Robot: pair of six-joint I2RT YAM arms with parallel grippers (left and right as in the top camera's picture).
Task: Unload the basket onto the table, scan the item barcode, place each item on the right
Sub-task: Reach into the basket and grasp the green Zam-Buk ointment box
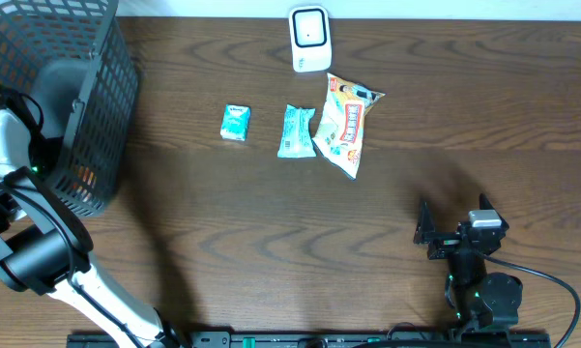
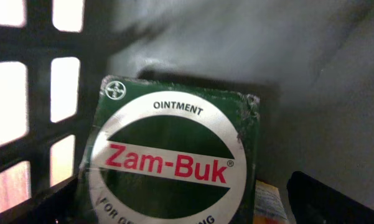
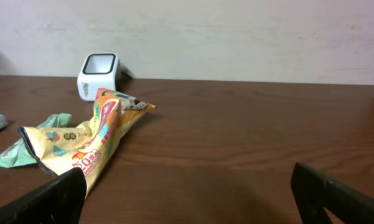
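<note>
While your left gripper (image 2: 193, 208) hangs wide open, gripping nothing, above the Zam-Buk box (image 2: 174, 162) inside the basket (image 1: 101, 92), your right gripper (image 3: 187, 186) stands open and empty; the snack bag (image 1: 346, 124) and others by the scanner (image 1: 309, 39) appear unscanned.

The dark wooden counter (image 1: 271, 222) carries a white scanner (image 1: 309, 39), a snack bag (image 1: 346, 124), a teal packet (image 1: 295, 130) (perhaps wipes), a small box (image 1: 235, 124) and a mesh basket (image 1: 87, 97).

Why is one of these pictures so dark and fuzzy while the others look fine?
Left wrist view: the camera is inside the basket, so it is dim, the close Zam-Buk box looks slightly soft, and the mesh gaps glare white. Overhead view: even light, soft arm shadows on the table. Right wrist view: clear on the snack bag and scanner; only the fingers are dark.
</note>
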